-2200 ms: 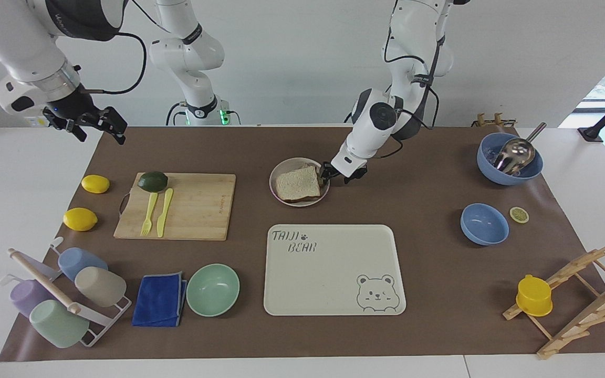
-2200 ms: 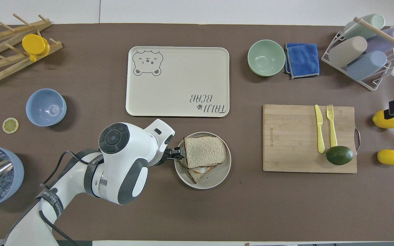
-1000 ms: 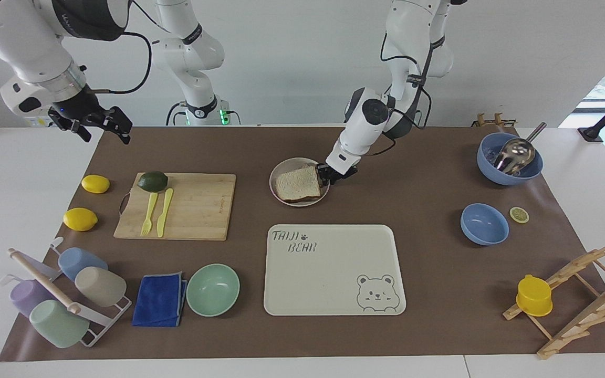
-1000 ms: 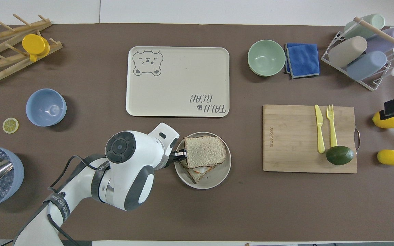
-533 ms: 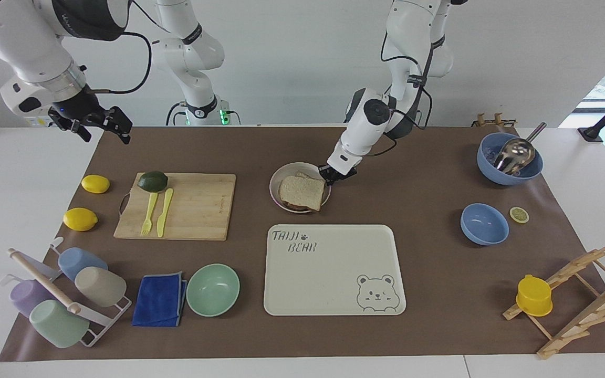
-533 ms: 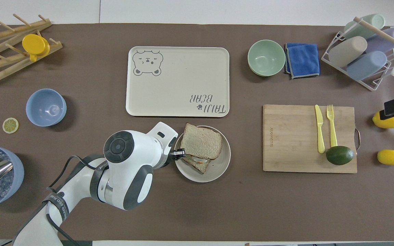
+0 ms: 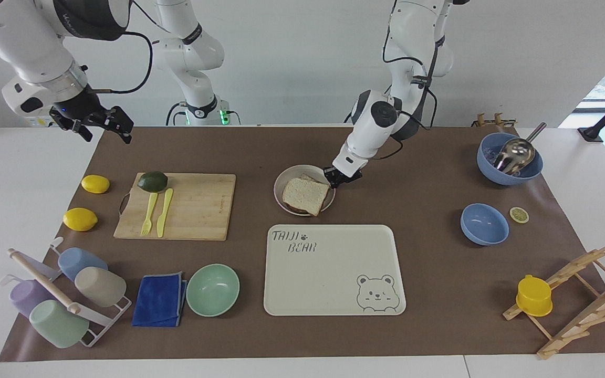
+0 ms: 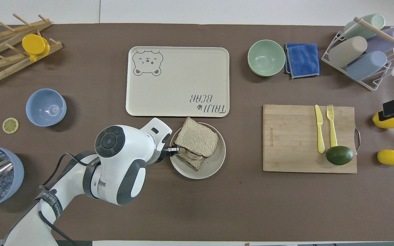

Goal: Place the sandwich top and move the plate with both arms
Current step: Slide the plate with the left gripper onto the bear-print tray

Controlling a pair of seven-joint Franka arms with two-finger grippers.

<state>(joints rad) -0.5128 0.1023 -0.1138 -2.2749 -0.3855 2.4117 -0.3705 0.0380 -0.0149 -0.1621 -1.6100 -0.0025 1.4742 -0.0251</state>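
Note:
The sandwich top (image 7: 305, 195) (image 8: 196, 138), a plain light-brown bread slice, lies askew on a lower slice with egg on the plate (image 7: 288, 178) (image 8: 214, 164). The small beige-grey plate sits mid-table, close to the cream tray's edge. My left gripper (image 7: 334, 178) (image 8: 173, 149) is shut on the plate's rim at the side toward the left arm's end. My right gripper (image 7: 103, 131) hangs open and holds nothing, above the mat's side edge at the right arm's end, where that arm waits.
The cream bear-print tray (image 7: 334, 270) lies just farther from the robots than the plate. A cutting board (image 7: 192, 207) with avocado, fork and knife, and two lemons (image 7: 80, 219), lie toward the right arm's end. Blue bowls (image 7: 484, 224) sit toward the left arm's end.
The left gripper closed on the plate's rim, and the plate has shifted toward the tray and a little toward the left arm's end. The top slice turned and slid on it. The right arm stayed put.

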